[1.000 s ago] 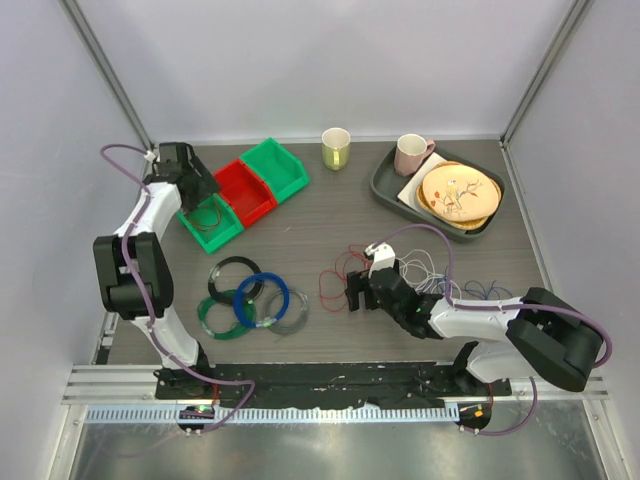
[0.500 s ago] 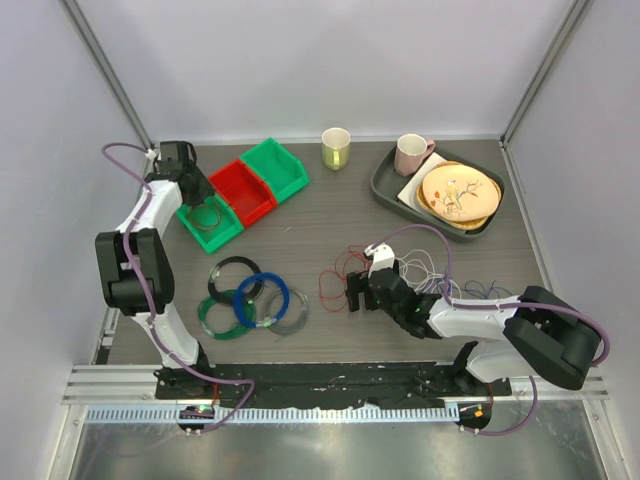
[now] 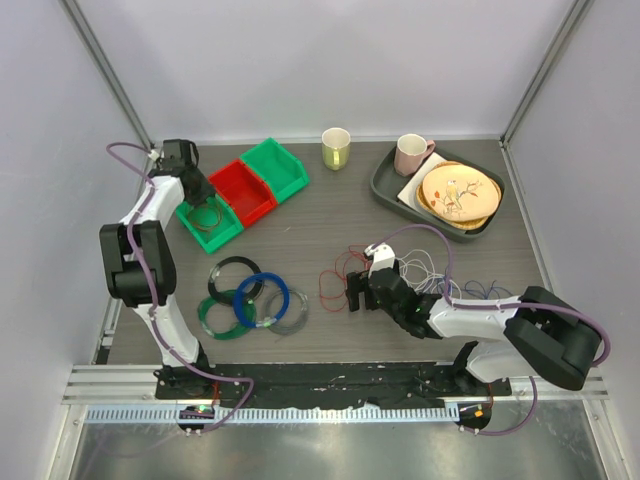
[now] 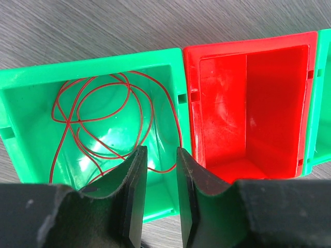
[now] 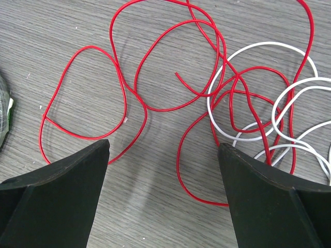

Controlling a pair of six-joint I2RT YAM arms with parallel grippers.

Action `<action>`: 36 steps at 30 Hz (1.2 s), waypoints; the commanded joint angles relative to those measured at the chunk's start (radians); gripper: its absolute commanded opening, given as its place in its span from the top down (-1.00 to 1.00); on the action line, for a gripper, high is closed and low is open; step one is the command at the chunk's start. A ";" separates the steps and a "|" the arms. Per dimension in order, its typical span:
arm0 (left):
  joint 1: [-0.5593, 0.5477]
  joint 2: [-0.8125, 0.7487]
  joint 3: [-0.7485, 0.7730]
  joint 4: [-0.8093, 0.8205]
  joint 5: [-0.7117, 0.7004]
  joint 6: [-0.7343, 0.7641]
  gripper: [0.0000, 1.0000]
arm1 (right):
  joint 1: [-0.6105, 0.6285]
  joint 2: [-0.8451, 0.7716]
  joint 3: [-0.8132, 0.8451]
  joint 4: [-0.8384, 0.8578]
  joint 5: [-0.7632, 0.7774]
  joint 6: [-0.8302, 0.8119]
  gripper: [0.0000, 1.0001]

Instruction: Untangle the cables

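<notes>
Left gripper (image 4: 158, 201) hangs slightly parted, empty, a red cable (image 4: 103, 119) coiled just ahead inside the green bin (image 4: 31, 77). Right gripper (image 5: 164, 150) gapes wide, released, with the red-and-white tangle (image 5: 232, 98) lying on the bench (image 5: 62, 26) just ahead.

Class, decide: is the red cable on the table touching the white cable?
Touching: the right wrist view shows the red cable crossing over the white cable at several spots.
</notes>
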 commanded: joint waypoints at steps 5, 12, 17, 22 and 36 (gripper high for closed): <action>-0.004 -0.149 0.028 -0.074 0.004 -0.002 0.34 | -0.001 -0.097 0.039 0.000 -0.003 -0.017 -0.82; -0.114 -0.598 -0.179 -0.018 0.017 -0.029 -0.82 | -0.001 -0.206 0.101 -0.084 0.018 -0.017 -0.83; -0.386 -0.728 -0.317 0.024 0.117 0.014 -1.00 | -0.002 -0.188 0.242 -0.232 0.139 -0.012 -0.86; -0.608 -0.756 -0.477 0.067 0.117 -0.001 -0.99 | -0.092 -0.130 0.354 -0.353 0.129 -0.027 -0.95; -0.680 -0.871 -0.692 0.130 0.057 -0.029 -0.99 | -0.366 0.361 0.645 -0.473 -0.411 -0.620 -0.84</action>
